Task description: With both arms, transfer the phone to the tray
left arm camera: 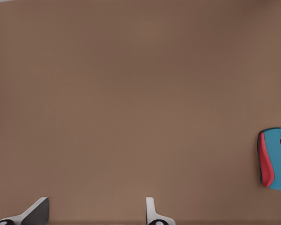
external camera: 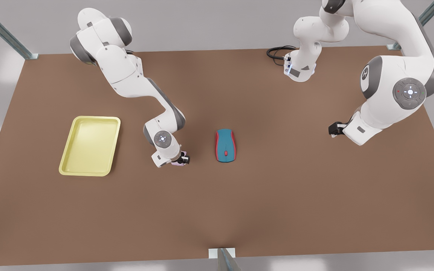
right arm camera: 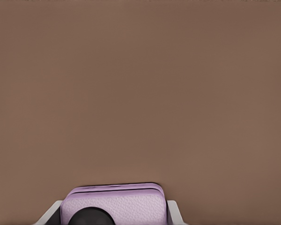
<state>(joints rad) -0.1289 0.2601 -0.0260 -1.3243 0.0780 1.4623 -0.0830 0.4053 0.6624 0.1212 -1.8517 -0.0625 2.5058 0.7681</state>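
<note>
Phone gripped between tray and mouse, second arm waiting

Phone transfer needs 2 arms on this table (external camera: 239, 210), a brown top that takes up most of the room and carries everything else. Largest after it are the arms themselves. One reaches down from the far left of the front view and bends low over the middle; the other hangs at the front view's right and waits well apart from the work.

The tray (external camera: 90, 145) comes next: pale yellow, shallow, nothing in it, lying on the front view's left, near the working arm, so the carry should be short. The mouse (external camera: 225, 145), teal and red, lies just to the right of that arm's wrist and has no part in the job.

Smaller again is the right gripper (external camera: 181, 159), which is clamped on the phone (right arm camera: 113, 204); the right wrist view has its 2 fingers pressed against the pink case's opposite sides, a dark lens between them. So the phone sits at that gripper, between tray and mouse, low over the table; whether it is lifted clear I cannot tell.

The left gripper (external camera: 333, 130) hangs at the front view's right with its fingers (left arm camera: 152, 213) spread apart on nothing, the mouse off to one side.
</note>
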